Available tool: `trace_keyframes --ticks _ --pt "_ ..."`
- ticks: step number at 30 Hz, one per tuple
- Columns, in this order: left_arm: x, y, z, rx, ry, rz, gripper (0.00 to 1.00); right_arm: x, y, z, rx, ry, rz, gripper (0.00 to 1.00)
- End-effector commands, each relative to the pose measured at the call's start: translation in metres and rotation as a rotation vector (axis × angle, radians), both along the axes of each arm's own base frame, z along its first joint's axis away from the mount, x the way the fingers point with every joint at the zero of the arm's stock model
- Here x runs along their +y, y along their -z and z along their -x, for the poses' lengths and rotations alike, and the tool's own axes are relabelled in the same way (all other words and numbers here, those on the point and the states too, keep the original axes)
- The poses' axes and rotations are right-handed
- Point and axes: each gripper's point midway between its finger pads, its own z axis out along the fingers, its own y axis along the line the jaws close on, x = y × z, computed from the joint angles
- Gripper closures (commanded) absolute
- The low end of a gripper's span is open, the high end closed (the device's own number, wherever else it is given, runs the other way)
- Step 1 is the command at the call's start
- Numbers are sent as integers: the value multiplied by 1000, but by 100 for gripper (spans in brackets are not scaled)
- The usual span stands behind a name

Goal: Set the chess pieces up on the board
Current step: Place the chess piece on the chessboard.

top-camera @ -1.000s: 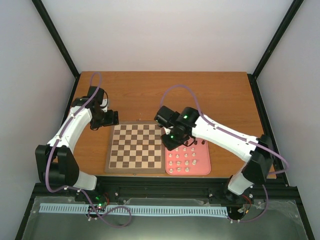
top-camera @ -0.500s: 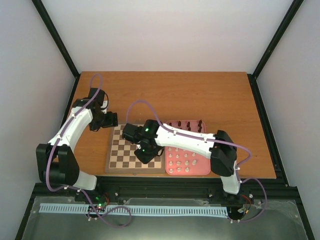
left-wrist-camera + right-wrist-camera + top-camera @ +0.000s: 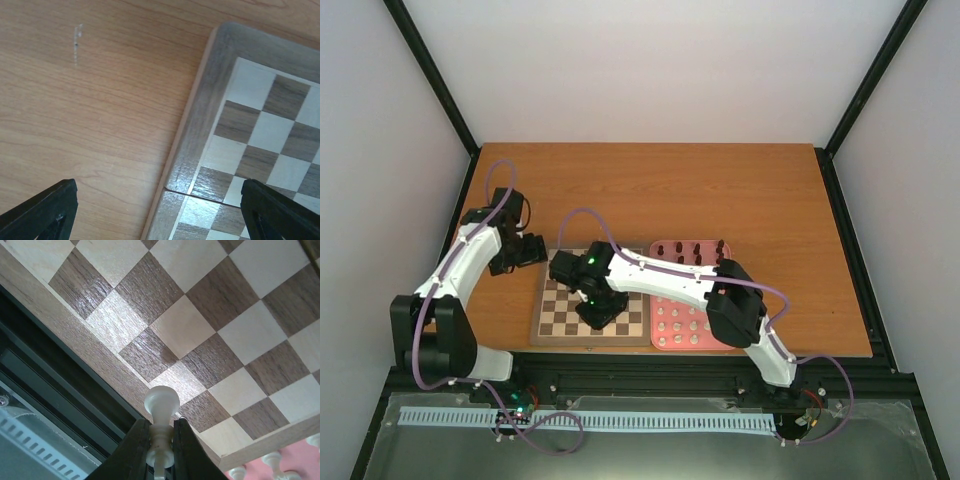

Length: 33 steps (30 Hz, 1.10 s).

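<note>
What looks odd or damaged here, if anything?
Nothing serious. A thin line crosses the board rim, perhaps a fold joint rather than a crack, and a small pale scuff marks the table beside it.

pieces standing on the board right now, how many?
0. The visible squares of the board are bare; the right arm hides some. One white piece is clamped in the right gripper over the near rim; other pieces sit in the pink tray.

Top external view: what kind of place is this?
Probably a robotics lab cell, not a home: white walls in a black frame, left arm and right arm mounted at a table with a chessboard.
</note>
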Motion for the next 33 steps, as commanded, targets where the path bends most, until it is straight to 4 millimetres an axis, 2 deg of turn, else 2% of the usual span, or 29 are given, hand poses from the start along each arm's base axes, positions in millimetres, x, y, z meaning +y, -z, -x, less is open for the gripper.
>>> trace_keyframes --ticks 1,7,12,33 --pt "14 -9 -1 -52 -103 6 0 5 4 10 39 -41 12 97" --pt "31 -14 2 -77 -196 17 0 12 13 9 48 -64 19 97" --pt "35 -14 5 -80 -220 14 0 18 18 10 65 -82 18 97" --pt "29 -10 2 -92 -200 55 0 21 29 4 52 -99 55 94"
